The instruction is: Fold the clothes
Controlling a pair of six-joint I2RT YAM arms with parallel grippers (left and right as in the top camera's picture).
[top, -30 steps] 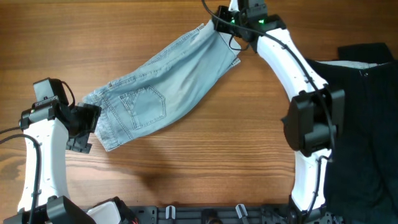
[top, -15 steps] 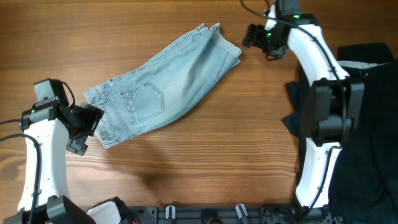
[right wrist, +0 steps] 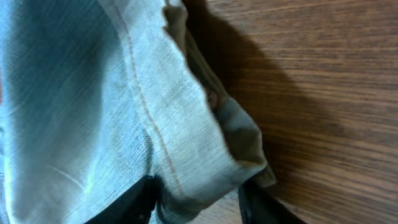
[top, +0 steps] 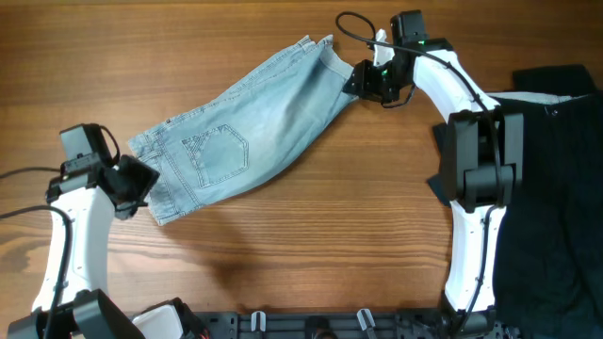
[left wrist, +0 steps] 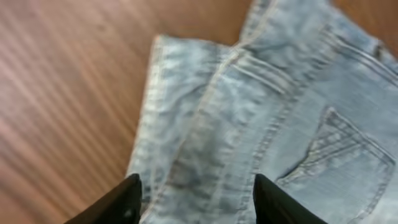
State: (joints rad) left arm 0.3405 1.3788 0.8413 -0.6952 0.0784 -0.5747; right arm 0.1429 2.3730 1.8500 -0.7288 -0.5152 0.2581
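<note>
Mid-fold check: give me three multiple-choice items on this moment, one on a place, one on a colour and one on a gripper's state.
1. Where does the black garment lie?
A. at the table's right side
B. under the shorts
C. at the left edge

2. What colour are the shorts?
A. black
B. light blue
C. red

3. How is the left gripper?
A. shut on nothing
B. open over the shorts
C. out of view

Answers:
1 A: it lies dark along the right edge, apart from the shorts.
2 B: faded denim in every view.
3 B: the left wrist view shows its fingers spread with denim between them.
</note>
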